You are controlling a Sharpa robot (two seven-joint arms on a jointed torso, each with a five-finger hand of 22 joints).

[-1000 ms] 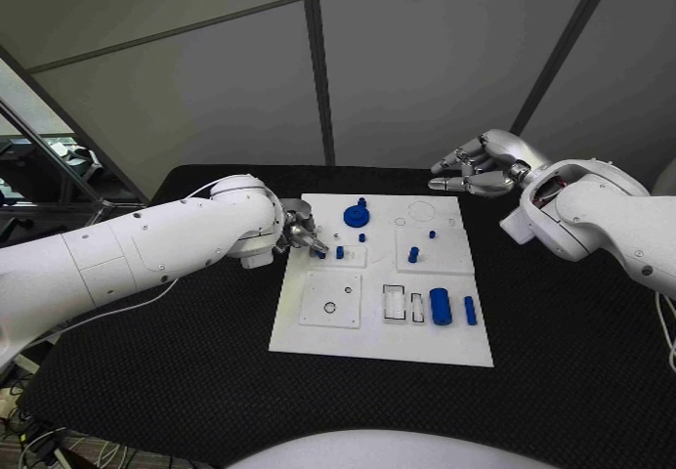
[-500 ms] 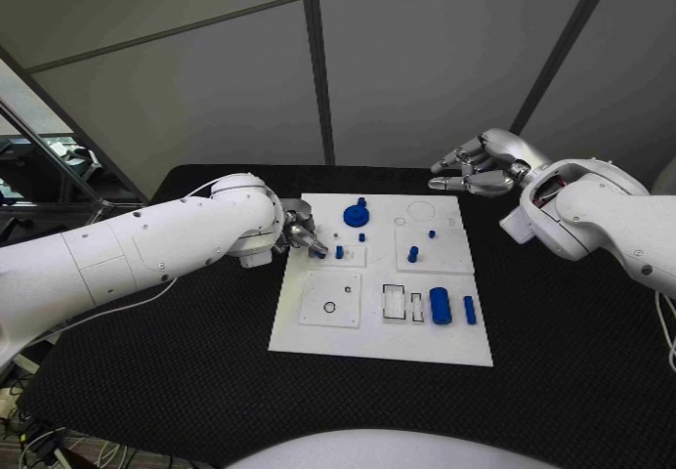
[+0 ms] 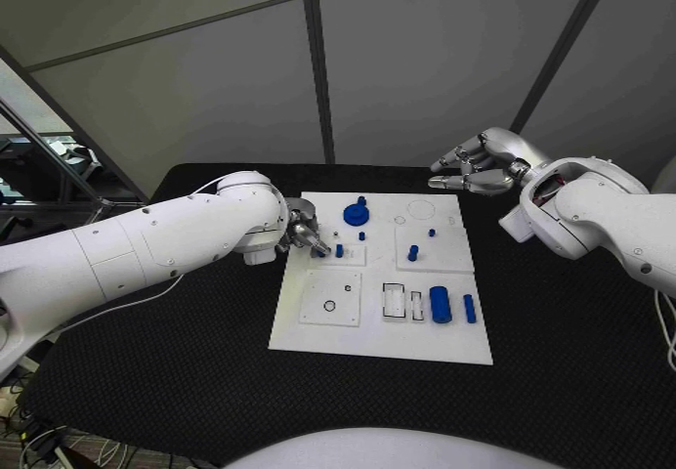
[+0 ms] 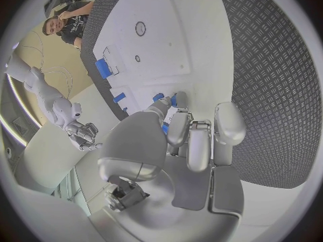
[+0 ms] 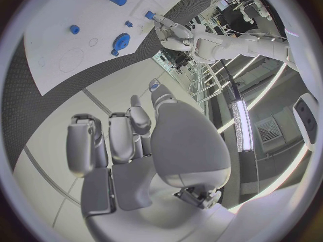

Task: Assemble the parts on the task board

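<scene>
A black table with a woven, textured surface carries everything; in the left wrist view the same surface shows a fine diamond pattern. Behind the table stand grey wall panels divided by dark vertical seams. At the left edge of the head view a slanted metal frame rises beside the table, with cluttered equipment behind it. Loose cables lie at the lower left corner.
</scene>
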